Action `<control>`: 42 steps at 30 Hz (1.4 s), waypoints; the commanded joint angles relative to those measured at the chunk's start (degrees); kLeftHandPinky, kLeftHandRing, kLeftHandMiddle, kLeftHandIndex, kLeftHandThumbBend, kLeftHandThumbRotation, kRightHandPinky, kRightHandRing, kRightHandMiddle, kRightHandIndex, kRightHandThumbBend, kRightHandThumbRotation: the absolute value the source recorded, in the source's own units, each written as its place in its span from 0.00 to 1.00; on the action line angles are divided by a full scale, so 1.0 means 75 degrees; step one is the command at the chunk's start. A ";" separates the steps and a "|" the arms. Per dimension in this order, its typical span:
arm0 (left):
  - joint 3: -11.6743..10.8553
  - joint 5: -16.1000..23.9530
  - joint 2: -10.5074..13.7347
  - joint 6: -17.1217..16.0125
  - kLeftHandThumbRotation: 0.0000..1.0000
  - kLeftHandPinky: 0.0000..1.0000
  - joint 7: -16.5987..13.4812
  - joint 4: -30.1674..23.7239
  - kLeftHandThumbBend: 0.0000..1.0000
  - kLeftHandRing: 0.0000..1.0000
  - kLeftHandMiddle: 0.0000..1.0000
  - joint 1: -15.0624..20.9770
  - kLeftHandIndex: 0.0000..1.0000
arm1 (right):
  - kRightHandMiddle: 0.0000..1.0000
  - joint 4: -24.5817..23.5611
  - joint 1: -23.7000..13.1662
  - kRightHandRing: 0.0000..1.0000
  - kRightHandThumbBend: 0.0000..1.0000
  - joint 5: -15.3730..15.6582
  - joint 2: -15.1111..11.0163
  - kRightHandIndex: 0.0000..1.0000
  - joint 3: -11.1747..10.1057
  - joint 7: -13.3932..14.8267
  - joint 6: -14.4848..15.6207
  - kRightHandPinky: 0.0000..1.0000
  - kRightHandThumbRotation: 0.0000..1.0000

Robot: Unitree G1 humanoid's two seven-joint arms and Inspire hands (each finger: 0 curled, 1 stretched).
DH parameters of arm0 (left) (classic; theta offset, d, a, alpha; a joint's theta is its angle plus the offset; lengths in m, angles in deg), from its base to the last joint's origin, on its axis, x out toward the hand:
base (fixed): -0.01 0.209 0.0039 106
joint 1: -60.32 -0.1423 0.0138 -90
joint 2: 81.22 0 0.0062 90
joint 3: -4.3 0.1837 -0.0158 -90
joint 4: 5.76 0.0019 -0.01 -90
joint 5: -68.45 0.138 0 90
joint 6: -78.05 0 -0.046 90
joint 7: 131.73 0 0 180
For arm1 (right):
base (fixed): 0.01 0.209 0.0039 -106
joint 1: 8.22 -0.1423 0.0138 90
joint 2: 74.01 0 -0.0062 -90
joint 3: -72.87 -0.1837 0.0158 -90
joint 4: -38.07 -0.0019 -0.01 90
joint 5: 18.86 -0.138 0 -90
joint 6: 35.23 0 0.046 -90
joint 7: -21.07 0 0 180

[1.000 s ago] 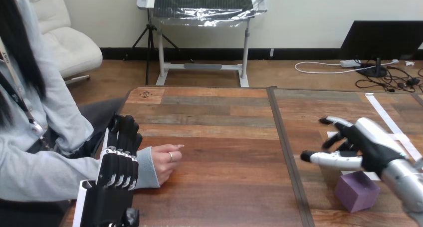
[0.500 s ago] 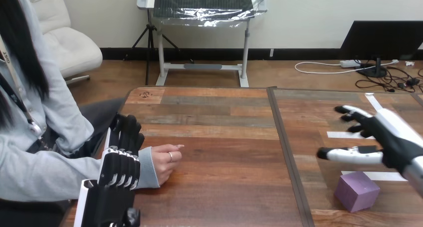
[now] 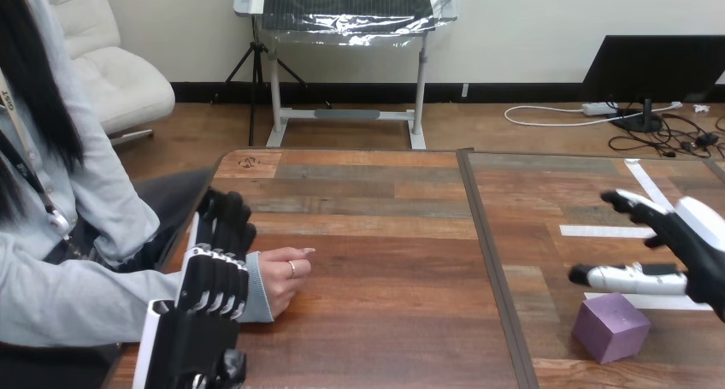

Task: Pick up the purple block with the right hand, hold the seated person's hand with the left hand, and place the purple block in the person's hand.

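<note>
While the block (image 3: 609, 326) lies ungrasped by the splayed right hand (image 3: 691, 250), the left hand (image 3: 212, 288) is laid over the person's wrist (image 3: 256, 288); it grips nothing.

Wooden table (image 3: 376, 261) with white tape (image 3: 598, 231)

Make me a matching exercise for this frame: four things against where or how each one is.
1 purple block
2 right hand
3 left hand
4 person's hand

A over the person's sleeve
B resting on the table, left part
C open, apart from the block
D lying on the table, right part

Pairs: 1-D, 2-C, 3-A, 4-B
</note>
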 commanded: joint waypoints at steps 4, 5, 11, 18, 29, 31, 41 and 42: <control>-0.0128 -0.0121 -0.0023 0.0137 0.70 1.00 0.0204 -0.0064 0.99 1.00 1.00 0.0493 1.00 | 0.94 -0.0959 0.0276 0.91 1.00 -0.0258 -0.0344 0.93 -0.0495 -0.0217 0.0079 0.79 0.58; -0.0143 -0.0074 -0.0029 0.0122 0.70 1.00 0.0166 -0.0062 0.99 1.00 1.00 0.0497 1.00 | 0.94 -0.1026 0.0364 0.91 1.00 -0.0292 -0.0379 0.93 -0.0543 -0.0263 0.0050 0.78 0.58; -0.0186 0.0047 -0.0040 0.0128 0.71 1.00 0.0088 -0.0084 1.00 1.00 1.00 0.0520 1.00 | 0.95 -0.1301 0.0706 0.91 1.00 -0.0340 -0.0503 0.93 -0.0727 -0.0428 -0.0041 0.78 0.56; -0.0214 -0.0034 -0.0036 0.0204 0.71 1.00 0.0235 -0.0070 0.99 1.00 1.00 0.0580 1.00 | 0.95 -0.1622 0.1030 0.91 1.00 -0.0386 -0.0590 0.93 -0.0908 -0.0671 0.0009 0.79 0.53; -0.0270 0.0012 -0.0076 0.0396 0.72 1.00 0.0282 -0.0075 1.00 1.00 1.00 0.0566 1.00 | 0.95 -0.1705 0.1326 0.92 1.00 -0.0269 -0.0628 0.93 -0.0934 -0.0785 0.0016 0.82 0.49; -0.0273 0.0012 -0.0075 0.0431 0.72 1.00 0.0294 -0.0077 1.00 1.00 1.00 0.0566 1.00 | 0.95 -0.1710 0.1350 0.92 1.00 -0.0216 -0.0629 0.93 -0.0907 -0.0763 0.0027 0.82 0.48; -0.0311 0.0027 -0.0135 0.0497 0.72 1.00 0.0320 -0.0096 1.00 1.00 1.00 0.0567 1.00 | 0.95 -0.1247 0.1311 0.92 1.00 0.0097 -0.0453 0.95 -0.0601 -0.0609 -0.0041 0.81 0.47; -0.0315 0.0036 -0.0140 0.0486 0.72 1.00 0.0316 -0.0091 1.00 1.00 1.00 0.0568 1.00 | 0.94 -0.1154 0.1291 0.92 1.00 0.0144 -0.0432 0.95 -0.0567 -0.0569 -0.0090 0.82 0.48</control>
